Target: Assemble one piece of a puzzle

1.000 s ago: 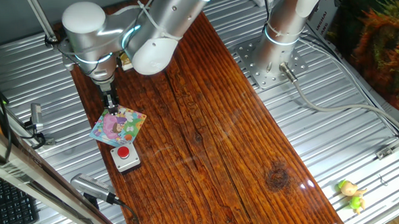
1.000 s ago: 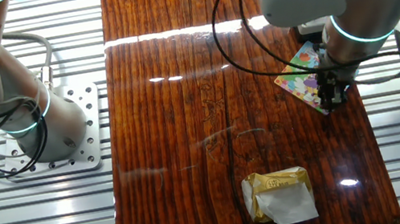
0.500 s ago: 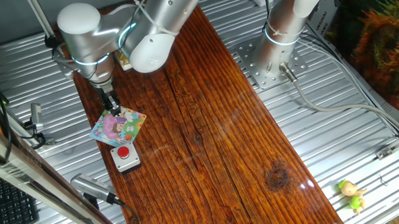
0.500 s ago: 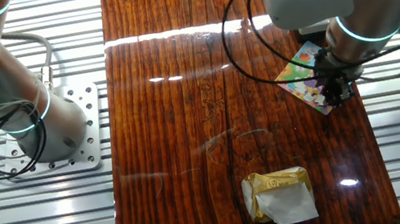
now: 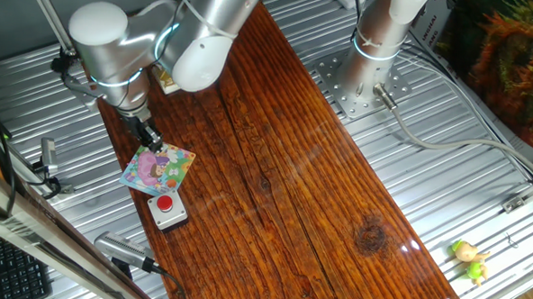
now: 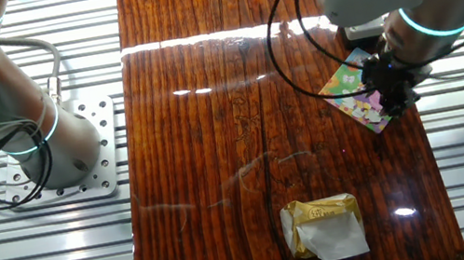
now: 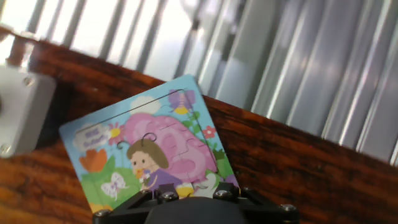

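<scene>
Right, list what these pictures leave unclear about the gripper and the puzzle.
- Gripper opening: the fingertips are too small in both fixed views, and the hand view shows only its dark body at the bottom edge.
- Puzzle lower edge: cut off by that body in the hand view.
- Whether a piece is missing or held: cannot be told; the arm covers part of the puzzle in the other fixed view.
- Grey box: cropped by the hand view's left edge.

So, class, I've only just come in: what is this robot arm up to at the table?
The arm is working on a small cartoon puzzle that lies flat near one end of the wooden table, beside a grey box with a red button. Its gripper is right at the puzzle's edge. Whether the fingers hold a piece cannot be seen. A crumpled yellow wrapper lies further along, untouched.
</scene>
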Action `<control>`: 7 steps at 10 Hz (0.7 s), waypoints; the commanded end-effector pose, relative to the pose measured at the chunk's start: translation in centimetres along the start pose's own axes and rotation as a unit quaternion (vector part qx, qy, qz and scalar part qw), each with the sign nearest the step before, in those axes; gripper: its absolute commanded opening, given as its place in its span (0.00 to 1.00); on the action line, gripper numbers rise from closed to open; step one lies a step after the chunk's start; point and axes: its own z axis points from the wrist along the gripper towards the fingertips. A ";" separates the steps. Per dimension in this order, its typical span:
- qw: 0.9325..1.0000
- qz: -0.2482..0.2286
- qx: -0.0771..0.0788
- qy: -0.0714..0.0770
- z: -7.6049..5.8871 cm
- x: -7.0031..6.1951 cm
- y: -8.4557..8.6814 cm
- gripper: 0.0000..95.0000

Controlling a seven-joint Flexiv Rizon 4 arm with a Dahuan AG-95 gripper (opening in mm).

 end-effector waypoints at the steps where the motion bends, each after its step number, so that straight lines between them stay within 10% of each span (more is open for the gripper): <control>1: 0.998 -0.051 0.022 0.007 -0.2 0.1 -0.1 0.40; 7: 0.995 -0.090 0.031 -0.011 -0.2 0.1 -0.1 0.40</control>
